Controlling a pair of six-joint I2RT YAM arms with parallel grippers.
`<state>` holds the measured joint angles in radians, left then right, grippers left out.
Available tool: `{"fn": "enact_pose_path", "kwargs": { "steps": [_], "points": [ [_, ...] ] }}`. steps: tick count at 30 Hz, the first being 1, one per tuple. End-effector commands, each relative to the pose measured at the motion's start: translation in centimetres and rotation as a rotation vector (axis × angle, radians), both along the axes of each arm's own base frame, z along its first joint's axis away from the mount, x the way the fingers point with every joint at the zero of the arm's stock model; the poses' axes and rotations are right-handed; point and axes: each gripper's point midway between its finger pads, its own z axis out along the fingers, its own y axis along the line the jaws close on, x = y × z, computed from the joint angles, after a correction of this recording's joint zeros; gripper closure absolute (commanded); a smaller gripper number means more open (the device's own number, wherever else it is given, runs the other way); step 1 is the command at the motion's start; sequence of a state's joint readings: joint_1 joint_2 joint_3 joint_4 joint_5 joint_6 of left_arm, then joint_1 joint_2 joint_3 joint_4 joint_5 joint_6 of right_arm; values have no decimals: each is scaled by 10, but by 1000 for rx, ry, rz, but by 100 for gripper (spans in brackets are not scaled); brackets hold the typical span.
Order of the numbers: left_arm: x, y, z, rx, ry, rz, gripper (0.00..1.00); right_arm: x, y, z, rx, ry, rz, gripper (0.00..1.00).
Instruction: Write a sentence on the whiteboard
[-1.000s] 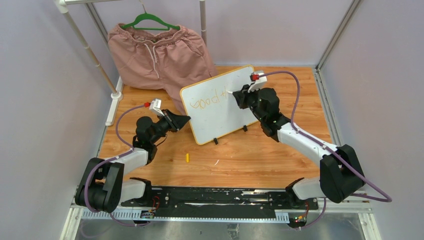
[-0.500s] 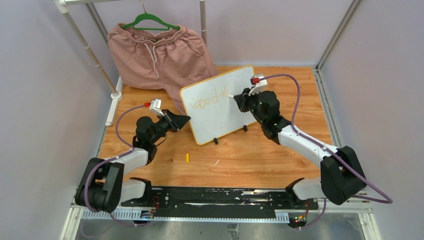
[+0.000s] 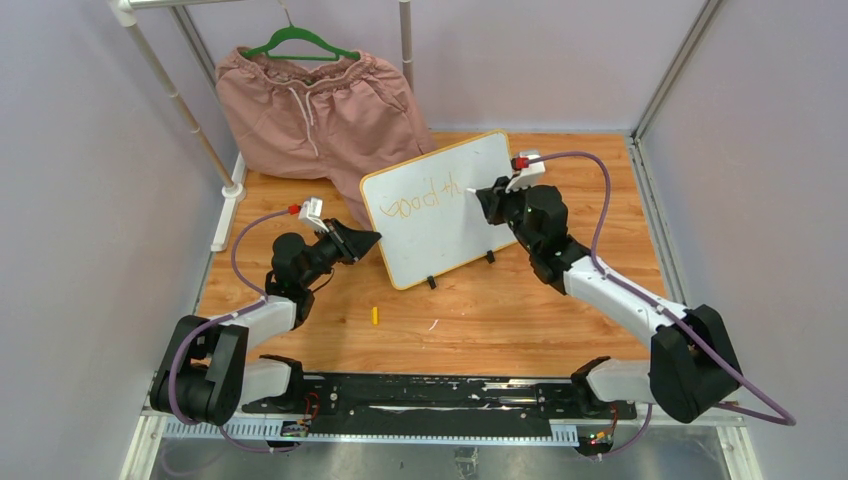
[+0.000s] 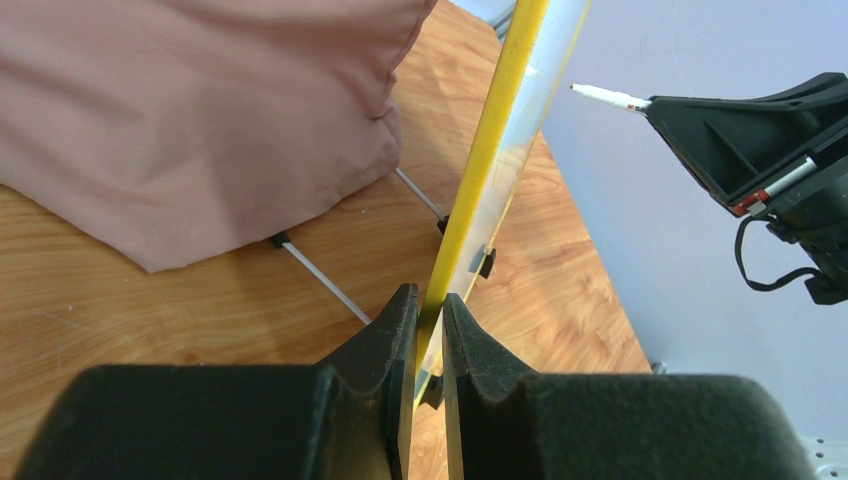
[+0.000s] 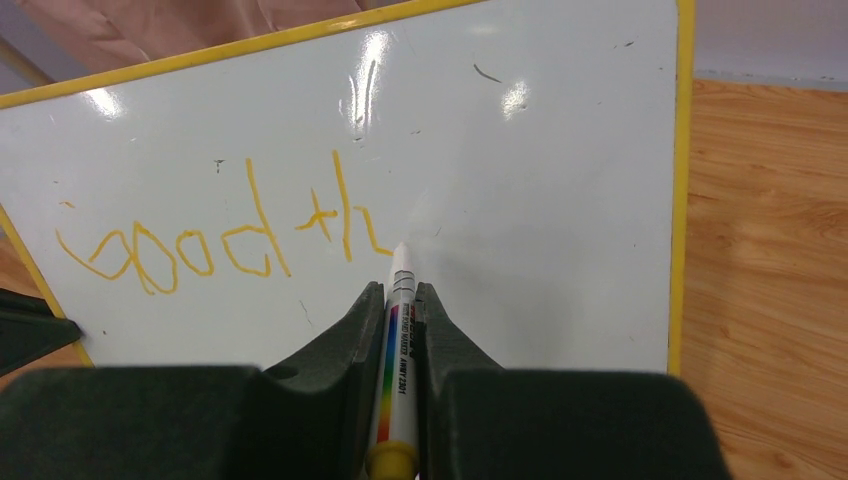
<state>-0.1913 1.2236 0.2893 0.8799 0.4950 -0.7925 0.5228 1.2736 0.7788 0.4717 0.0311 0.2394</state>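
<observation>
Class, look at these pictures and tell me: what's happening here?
Two robot arms are writing on a standing whiteboard. The left gripper clamps the board's yellow edge, steadying it. The right gripper holds a marker with its tip just off the board. The orange sentence reads only "good th".

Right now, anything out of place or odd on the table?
A small yellow piece, maybe a pen cap, lies loose on the table in front of the whiteboard. Pink shorts hang down onto the table behind it. Nothing looks damaged.
</observation>
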Motion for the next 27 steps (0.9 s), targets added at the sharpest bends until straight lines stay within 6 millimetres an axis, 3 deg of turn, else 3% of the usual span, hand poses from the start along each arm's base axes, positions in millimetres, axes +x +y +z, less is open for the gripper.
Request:
{"fn": "enact_pose_path", "kwargs": {
  "steps": [1,14,27],
  "points": [
    [-1,-1,12,-5,-52,-10,83,6,-5,29,36,-67,-20,100],
    [-1,-1,12,-4,-52,-10,83,21,8,34,49,-67,1,100],
    [-1,-1,12,-3,-54,-10,83,23,9,11,26,-19,-4,100]
  ]
}}
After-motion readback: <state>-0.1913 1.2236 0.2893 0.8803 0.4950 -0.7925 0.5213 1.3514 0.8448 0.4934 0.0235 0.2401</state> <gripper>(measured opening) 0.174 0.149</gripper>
